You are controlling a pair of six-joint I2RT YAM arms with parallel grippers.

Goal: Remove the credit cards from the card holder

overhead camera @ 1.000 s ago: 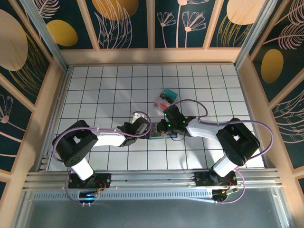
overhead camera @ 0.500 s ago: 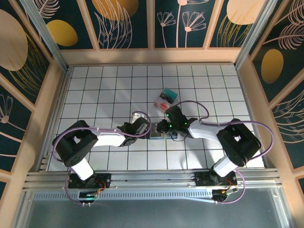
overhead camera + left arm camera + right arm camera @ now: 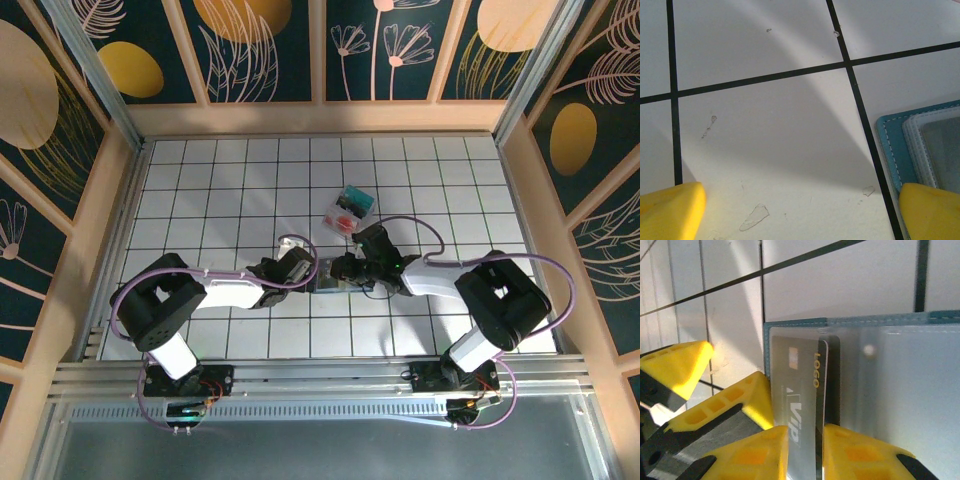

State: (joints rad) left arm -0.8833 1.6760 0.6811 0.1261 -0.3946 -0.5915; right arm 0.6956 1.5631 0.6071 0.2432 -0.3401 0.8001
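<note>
The card holder (image 3: 328, 287) lies flat about midway between the table's (image 3: 220, 180) left and right edges, rather nearer the near edge than the far one, with both grippers meeting over it. In the right wrist view it (image 3: 790, 323) shows a teal stitched border and a frosted clear window.

The right gripper (image 3: 346, 268) comes in from the right. Its (image 3: 805, 440) yellow jaws are drawn in to a narrow gap and stand either side of a dark card's edge, not yet pinching it. The card carries "LOGO" in gold letters along one edge and "VIP" in white nearer the fingers. It lies over the holder's end panel, and a dark strip of it seems to sit under the frosted window, though how much of it is in the pocket I cannot tell.

The left gripper (image 3: 310, 270) reaches in from the left with its (image 3: 800, 215) jaws spread wide, holding nothing. One yellow fingertip (image 3: 670, 210) sits over bare white tile. The other is at the corner of the holder (image 3: 895, 145), whose white stitching and clear window edge are plain to see – whether it presses down I cannot tell.

A clear plastic box lies farther toward the far edge, apart from the holder and just beyond the right gripper: a teal part on the far side, red things inside the nearer part. No print on it can be read.
</note>
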